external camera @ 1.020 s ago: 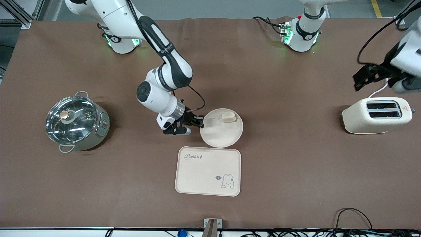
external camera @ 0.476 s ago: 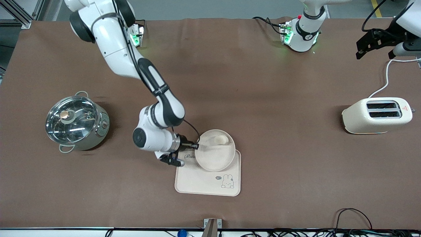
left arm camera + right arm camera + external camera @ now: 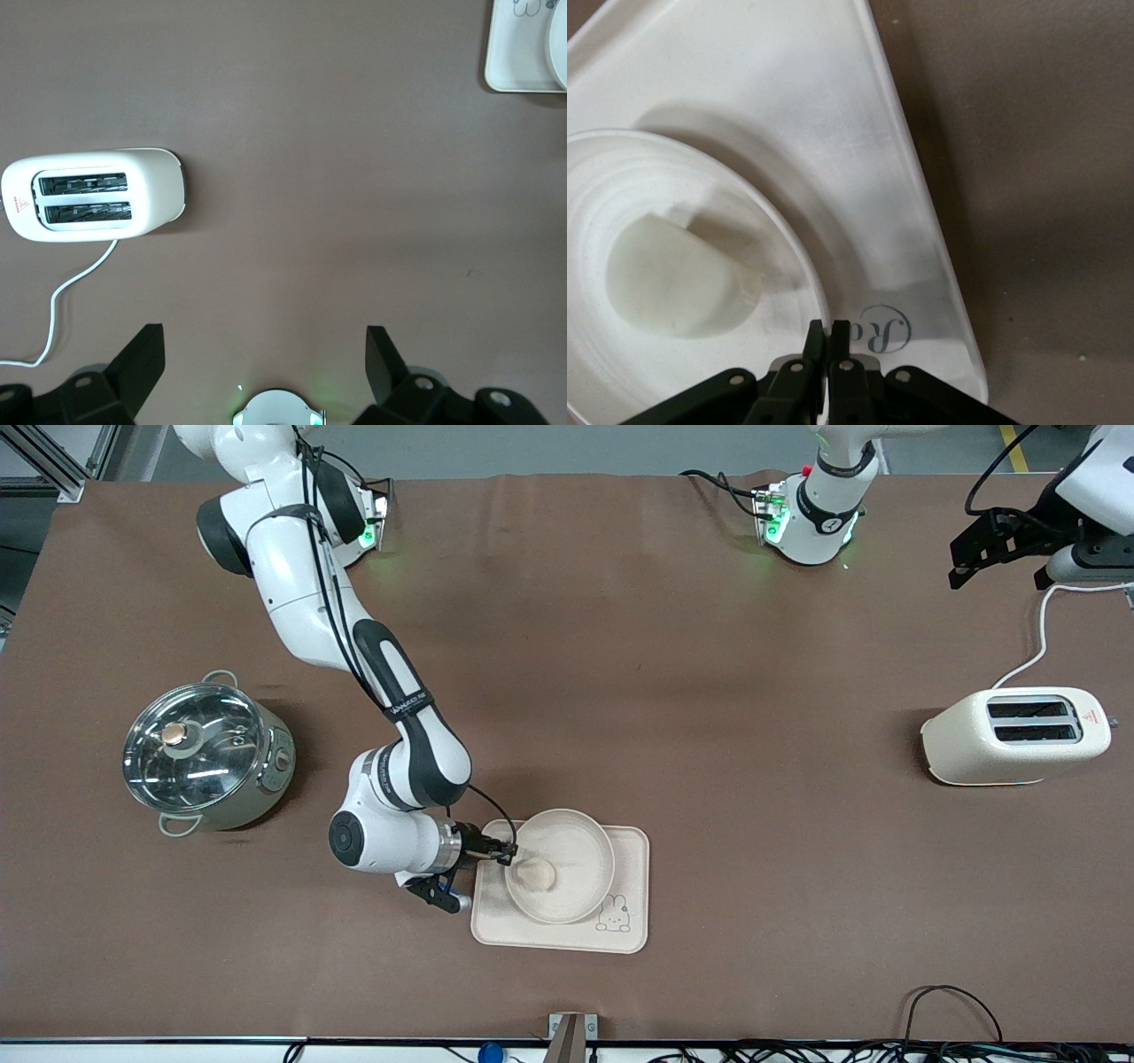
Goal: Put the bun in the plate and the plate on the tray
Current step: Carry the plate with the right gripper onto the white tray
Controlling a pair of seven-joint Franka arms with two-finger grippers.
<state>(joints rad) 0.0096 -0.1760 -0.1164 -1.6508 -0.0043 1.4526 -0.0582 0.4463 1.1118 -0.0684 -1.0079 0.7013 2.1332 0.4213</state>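
Right gripper [image 3: 507, 854]: clamped on plate [image 3: 567, 849] rim, over tray [image 3: 634, 850].
Bun [image 3: 537, 874]: in plate, just beside fingertips.
Tray: long axis side to side across table.
Left gripper [image 3: 266, 367]: spread wide, waits above toaster [image 3: 1015, 734].

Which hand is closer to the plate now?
Right. The right hand grips the plate at its rim, over the tray; the left hand waits near the toaster.

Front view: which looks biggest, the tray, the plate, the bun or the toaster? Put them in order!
1. Tray: covers the most area.
2. Toaster: looks bigger than the plate.
3. Plate: smaller than the toaster.
4. Bun: by far the smallest, sitting in the plate.
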